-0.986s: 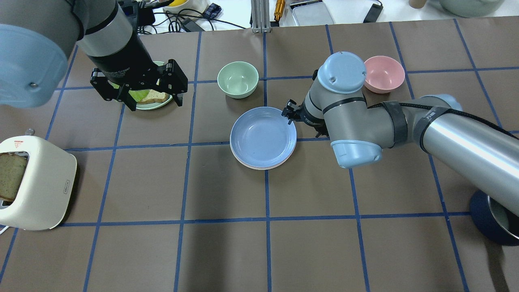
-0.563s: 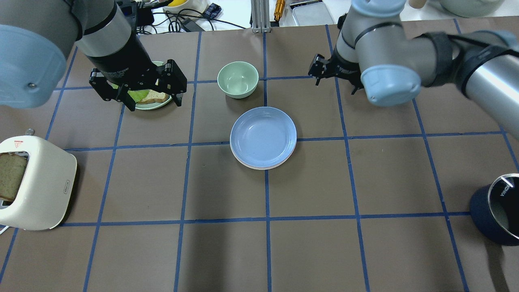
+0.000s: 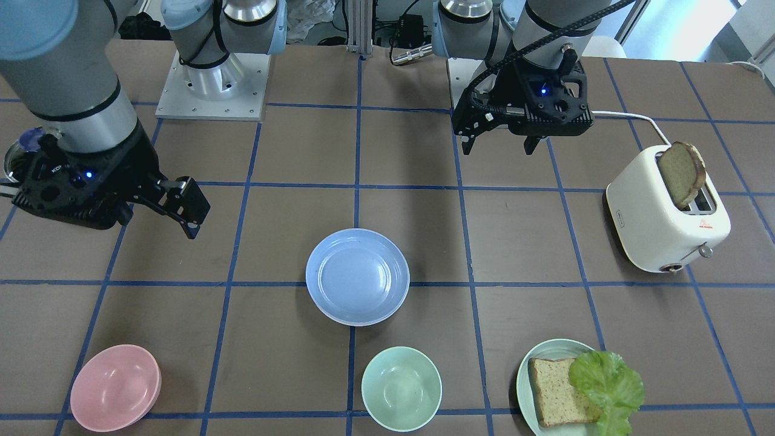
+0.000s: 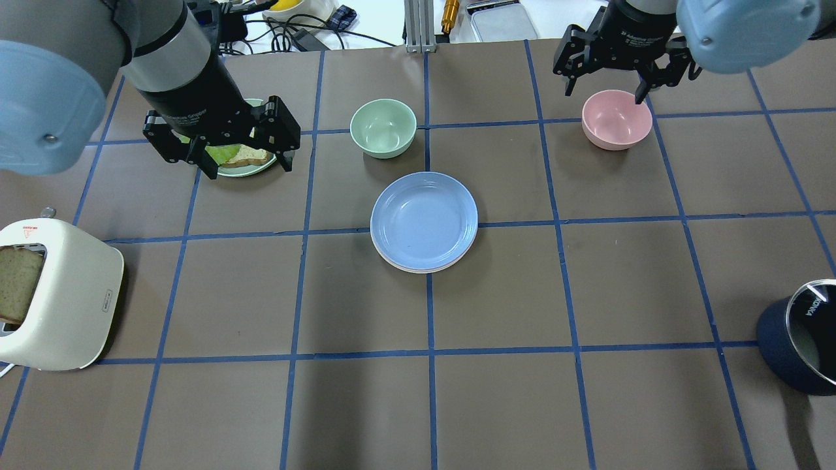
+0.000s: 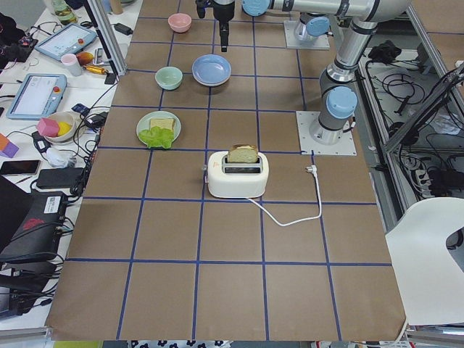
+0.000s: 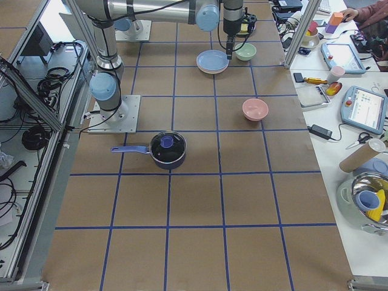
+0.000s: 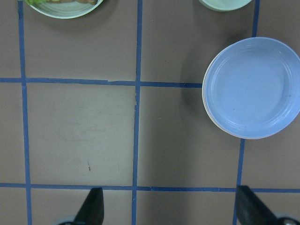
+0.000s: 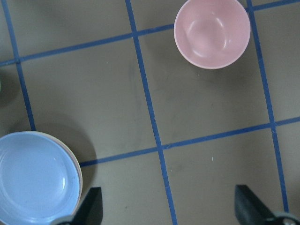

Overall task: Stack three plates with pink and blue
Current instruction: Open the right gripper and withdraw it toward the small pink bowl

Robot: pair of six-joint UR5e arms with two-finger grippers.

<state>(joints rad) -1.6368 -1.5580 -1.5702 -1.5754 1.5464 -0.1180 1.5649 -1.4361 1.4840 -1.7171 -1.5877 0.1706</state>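
The blue plate [image 4: 424,220] lies on top of a stack at the table's middle, also in the front view [image 3: 357,275] and both wrist views [image 7: 253,86] [image 8: 35,178]. A pale pink-white rim [image 4: 418,268] of what lies under it peeks out at its near edge; I cannot tell the lower plates apart. My left gripper [image 4: 249,167] is open and empty, hovering far left of the stack. My right gripper [image 4: 603,93] is open and empty, high above bare table right of the stack.
A mint bowl [image 4: 383,127] stands just beyond the stack. A pink bowl [image 4: 616,119] sits far right. A green plate with bread and lettuce [image 4: 245,160] lies well beyond my left gripper. A toaster [image 4: 55,294] is at the near left, a dark pot [image 4: 800,346] at the near right.
My right gripper left the blue plate's right edge and swung away to the right, above bare table. The stack and my left arm have not moved.
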